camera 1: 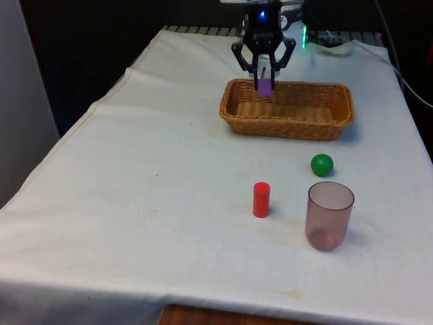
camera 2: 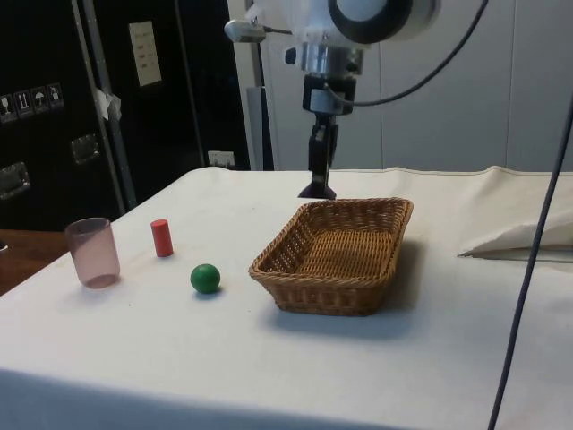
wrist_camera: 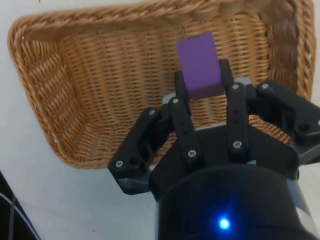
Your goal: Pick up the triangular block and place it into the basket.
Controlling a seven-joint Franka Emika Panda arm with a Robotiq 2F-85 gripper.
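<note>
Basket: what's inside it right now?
The basket holds nothing on its visible woven floor; the purple block hangs above it in the gripper, which covers part of the floor.

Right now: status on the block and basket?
Gripper shut on purple block. Block held above wicker basket, not released. Nothing blocking the drop.

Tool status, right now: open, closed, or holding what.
Tool: closed on the purple block, held above the basket.
</note>
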